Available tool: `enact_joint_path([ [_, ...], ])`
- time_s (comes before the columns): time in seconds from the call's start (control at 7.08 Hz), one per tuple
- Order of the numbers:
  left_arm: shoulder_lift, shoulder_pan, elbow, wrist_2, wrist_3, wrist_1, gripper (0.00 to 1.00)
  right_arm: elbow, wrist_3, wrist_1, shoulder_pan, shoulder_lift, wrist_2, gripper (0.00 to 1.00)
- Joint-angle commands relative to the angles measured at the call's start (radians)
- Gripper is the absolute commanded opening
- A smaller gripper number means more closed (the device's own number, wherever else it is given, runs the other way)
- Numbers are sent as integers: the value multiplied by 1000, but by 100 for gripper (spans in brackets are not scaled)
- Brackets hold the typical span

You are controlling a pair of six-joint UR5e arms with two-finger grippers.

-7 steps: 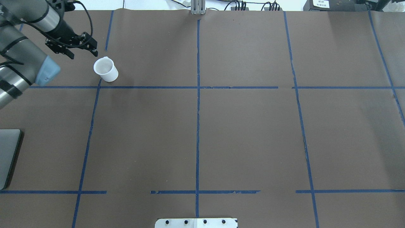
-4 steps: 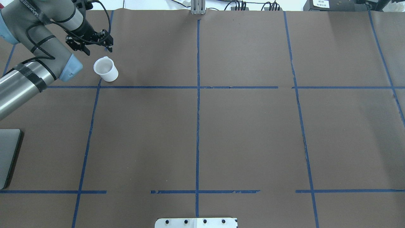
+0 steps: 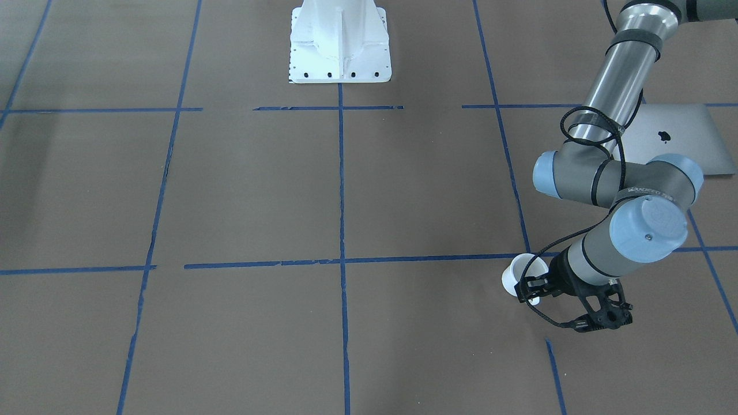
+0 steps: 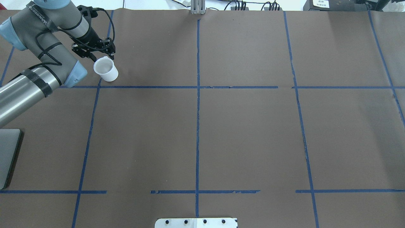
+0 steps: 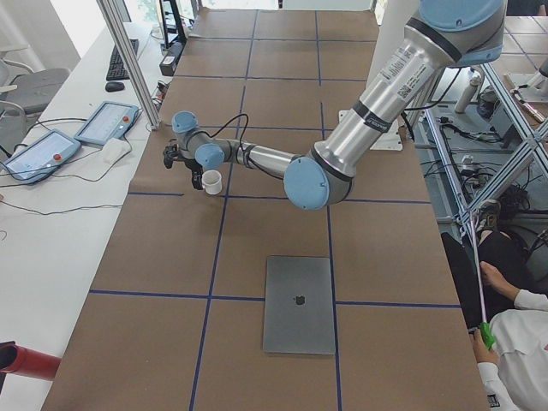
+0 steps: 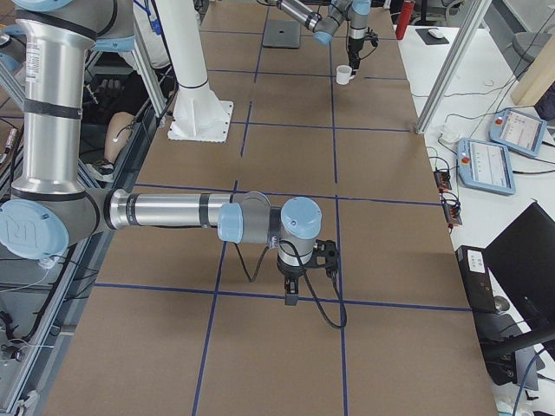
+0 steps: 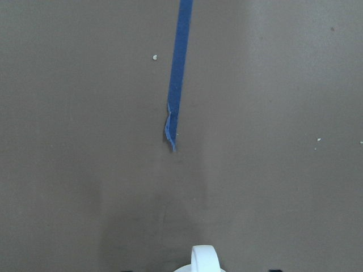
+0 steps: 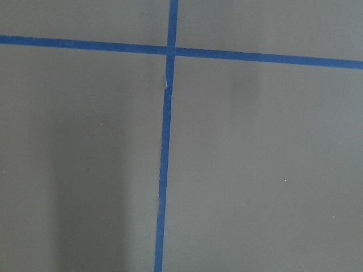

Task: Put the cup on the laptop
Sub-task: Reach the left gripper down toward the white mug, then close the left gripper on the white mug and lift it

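The small white cup (image 4: 106, 69) stands upright at the table's far left; it also shows in the front view (image 3: 520, 272) and the left side view (image 5: 211, 181). My left gripper (image 4: 102, 57) is open, with its fingers just past the cup's far rim, one at each side. The left wrist view shows only the cup's loop handle (image 7: 203, 259) at its bottom edge. The silver-grey laptop (image 3: 680, 135) lies closed near the left table end, apart from the cup (image 5: 299, 304). My right gripper (image 6: 293, 290) hangs over bare table; it is open.
Blue tape lines (image 4: 197, 104) divide the brown table cover. The white robot pedestal (image 3: 340, 40) stands at the near middle edge. Teach pendants (image 5: 103, 124) and cables lie beyond the far edge. A seated person (image 5: 514, 334) is beside the table.
My left gripper has swung right and then come in toward the cup, ending at its far rim. The cup and laptop have not moved.
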Motion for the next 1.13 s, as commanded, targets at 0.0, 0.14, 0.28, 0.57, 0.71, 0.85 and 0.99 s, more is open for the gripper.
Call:
enact_joint_path([
  [0.0, -1, 4, 10, 0, 0, -21, 42, 0, 0, 0, 0, -1, 0, 100],
  [0.14, 1, 4, 10, 0, -3, -23, 13, 0, 0, 0, 0, 1, 0, 100],
  [0.28, -1, 4, 8, 0, -3, -23, 0, 0, 0, 0, 0, -1, 0, 100],
  [0.57, 1, -2, -4, -9, 3, -19, 0, 0, 0, 0, 0, -1, 0, 100],
  [0.71, 25, -34, -72, -14, 10, -8, 0, 0, 0, 0, 0, 1, 0, 100],
  [0.85, 136, -44, -201, -47, 15, -9, 0, 0, 0, 0, 0, -1, 0, 100],
  [0.99, 230, -65, -317, -63, 77, -6, 0, 0, 0, 0, 0, 1, 0, 100],
])
